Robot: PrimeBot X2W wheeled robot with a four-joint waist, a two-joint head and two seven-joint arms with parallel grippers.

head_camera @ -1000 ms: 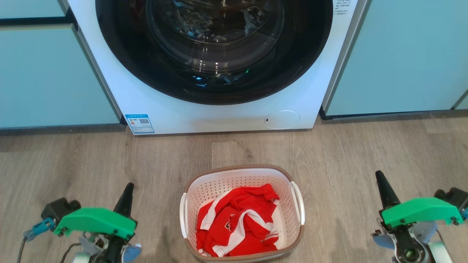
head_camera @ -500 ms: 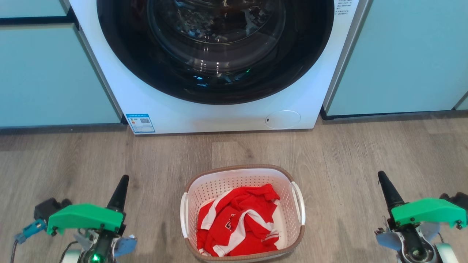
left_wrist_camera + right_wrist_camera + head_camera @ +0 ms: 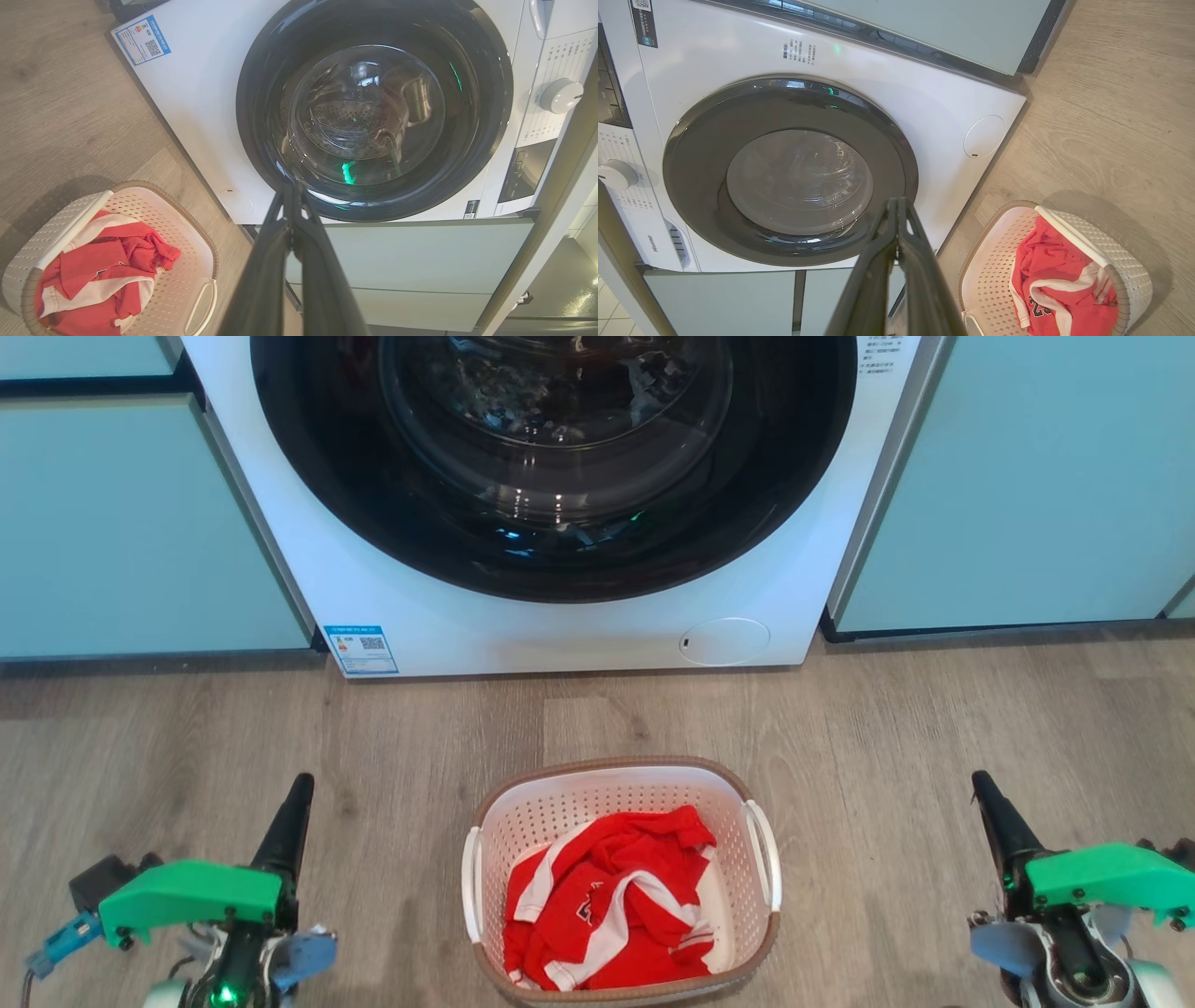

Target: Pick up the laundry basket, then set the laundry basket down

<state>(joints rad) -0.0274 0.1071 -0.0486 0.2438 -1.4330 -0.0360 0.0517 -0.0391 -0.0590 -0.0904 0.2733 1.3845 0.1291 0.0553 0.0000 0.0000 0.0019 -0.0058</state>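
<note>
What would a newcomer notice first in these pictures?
The dark round door of the white washing machine dominates the top of the head view. Before it, on the wooden floor, stands the laundry basket holding a bright red and white garment. The left gripper and right gripper, both shut, flank it without touching.

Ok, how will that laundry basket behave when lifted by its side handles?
Probably light: the laundry basket is perforated plastic holding a red garment. Likely stiff-walled, though its thin loop handles may flex. Lifted unevenly, it could tilt.
</note>
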